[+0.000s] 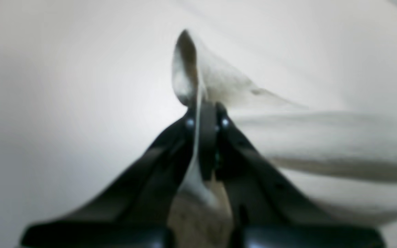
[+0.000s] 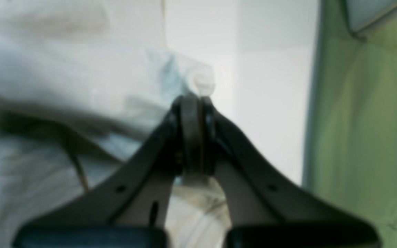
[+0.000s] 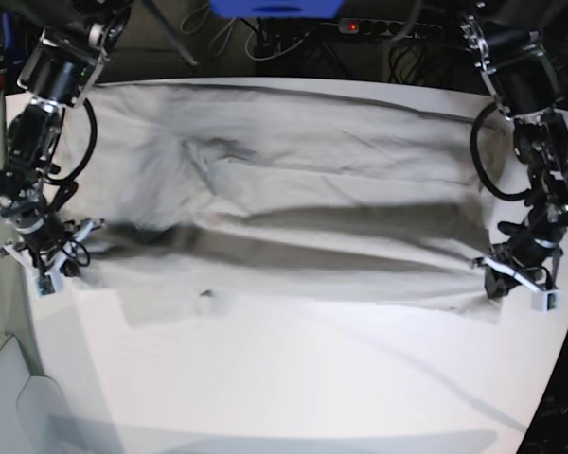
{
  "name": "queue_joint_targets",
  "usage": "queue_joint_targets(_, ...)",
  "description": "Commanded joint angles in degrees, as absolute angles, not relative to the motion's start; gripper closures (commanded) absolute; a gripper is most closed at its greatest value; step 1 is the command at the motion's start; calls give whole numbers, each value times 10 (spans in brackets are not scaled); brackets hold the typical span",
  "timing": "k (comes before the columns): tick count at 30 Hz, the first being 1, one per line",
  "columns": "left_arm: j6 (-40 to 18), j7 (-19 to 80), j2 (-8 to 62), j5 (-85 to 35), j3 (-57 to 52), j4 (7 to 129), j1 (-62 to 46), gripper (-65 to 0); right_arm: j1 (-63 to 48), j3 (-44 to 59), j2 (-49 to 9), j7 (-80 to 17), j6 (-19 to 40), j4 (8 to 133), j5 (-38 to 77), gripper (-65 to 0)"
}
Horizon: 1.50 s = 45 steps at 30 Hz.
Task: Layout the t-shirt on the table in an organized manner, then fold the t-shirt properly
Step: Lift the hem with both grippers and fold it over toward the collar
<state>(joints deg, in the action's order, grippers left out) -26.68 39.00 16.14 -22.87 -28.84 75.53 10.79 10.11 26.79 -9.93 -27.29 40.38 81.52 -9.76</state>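
Here, t-shirt (image 3: 293, 208) stretched across table (image 3: 303, 378), left tool (image 1: 203, 113) and right tool (image 2: 192, 103) each clamped on its edge, green cloth (image 2: 367, 120) beside.

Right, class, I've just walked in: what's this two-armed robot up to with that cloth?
It is spreading a t-shirt out on the white table. The left gripper and the right gripper are each shut on an edge of the fabric at opposite ends, holding it stretched between them. The shirt is wrinkled and not yet folded.

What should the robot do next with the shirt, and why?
Probably pull both arms gently apart. The left pincer and right pincer each pinch an edge of the t-shirt, which sags with long folds over the table.
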Motion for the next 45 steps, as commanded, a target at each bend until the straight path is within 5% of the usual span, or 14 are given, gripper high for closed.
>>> queue_joint_targets(1,-269,380,168,-247,-295,774,113,-4,106,271,-105,-261,400,847,-90,0)
queue_joint_targets(20,-269,384,167,-460,-386,938,-101,-4,-70,303,-51,-347,400,1094,-90,0)
queue_joint_targets(45,-269,384,167,-512,-413,951,-233,-4,-167,303,-42,-346,400,1104,-90,0)
